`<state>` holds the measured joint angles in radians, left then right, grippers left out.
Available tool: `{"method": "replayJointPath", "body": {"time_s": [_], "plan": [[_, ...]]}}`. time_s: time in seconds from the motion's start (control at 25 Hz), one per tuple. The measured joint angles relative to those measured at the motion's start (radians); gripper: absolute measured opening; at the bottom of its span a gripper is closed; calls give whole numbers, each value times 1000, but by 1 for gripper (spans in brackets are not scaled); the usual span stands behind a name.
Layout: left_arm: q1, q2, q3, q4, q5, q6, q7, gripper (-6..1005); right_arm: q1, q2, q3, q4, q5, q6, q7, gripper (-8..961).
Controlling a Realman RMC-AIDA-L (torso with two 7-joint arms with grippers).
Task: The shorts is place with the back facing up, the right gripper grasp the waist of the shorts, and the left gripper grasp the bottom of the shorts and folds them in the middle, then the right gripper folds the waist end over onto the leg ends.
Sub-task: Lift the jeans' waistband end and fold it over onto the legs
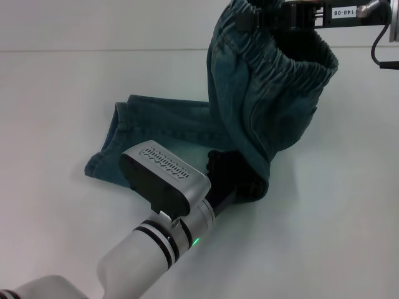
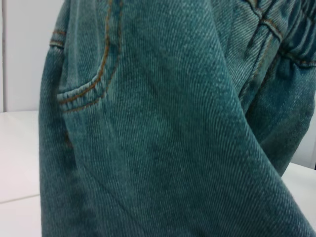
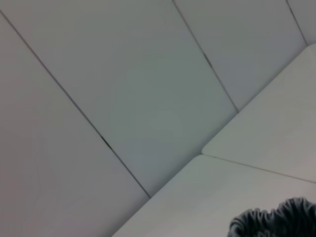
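My right gripper (image 1: pixel 274 18) sits high at the far right of the head view, clenched on the waist (image 1: pixel 293 59) of the shorts (image 1: pixel 249 118). It holds that gathered end up off the table (image 1: pixel 62 93), so the denim hangs down from it in a loose tube while the rest trails flat toward my left. I judge this lift is there to carry the waist end over onto the leg ends (image 1: pixel 109 143), which lie spread on the table well to the left of the raised part.

My left gripper (image 1: pixel 227 177) is low, near the middle of the table, its tip pushed in under the hanging cloth where the lifted part meets the flat part. The denim hides its fingers, so I cannot tell whether it is pinching the fabric or has let go. Its wrist camera is filled by denim at close range, with a stitched pocket edge (image 2: pixel 84 91) showing.

That left arm is what stands in the way: it lies right across the path the waist must take to come down on the legs. The tabletop around the shorts is plain white, with a wall of pale panels (image 3: pixel 123 89) behind. The right wrist camera shows only a corner of ruffled waistband.
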<state>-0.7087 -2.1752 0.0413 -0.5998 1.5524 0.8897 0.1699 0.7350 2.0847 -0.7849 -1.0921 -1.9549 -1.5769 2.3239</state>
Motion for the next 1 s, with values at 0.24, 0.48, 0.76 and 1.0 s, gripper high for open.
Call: {"method": "replayJointPath", "body": {"time_s": [0.24, 0.48, 0.76, 1.0], "plan": [[7, 0, 0, 2, 0, 0, 0, 1, 0, 0, 0, 0, 1, -1, 0, 93], [13, 0, 0, 3, 0, -1, 0, 0, -2, 0, 0, 0, 3, -2, 0, 93], [14, 0, -2, 2, 0, -2, 0, 1, -2, 0, -2, 11, 4, -7, -10, 94], [14, 0, -6, 2, 0, -2, 0, 1, -2, 1, -2, 12, 4, -7, -14, 94]]}}
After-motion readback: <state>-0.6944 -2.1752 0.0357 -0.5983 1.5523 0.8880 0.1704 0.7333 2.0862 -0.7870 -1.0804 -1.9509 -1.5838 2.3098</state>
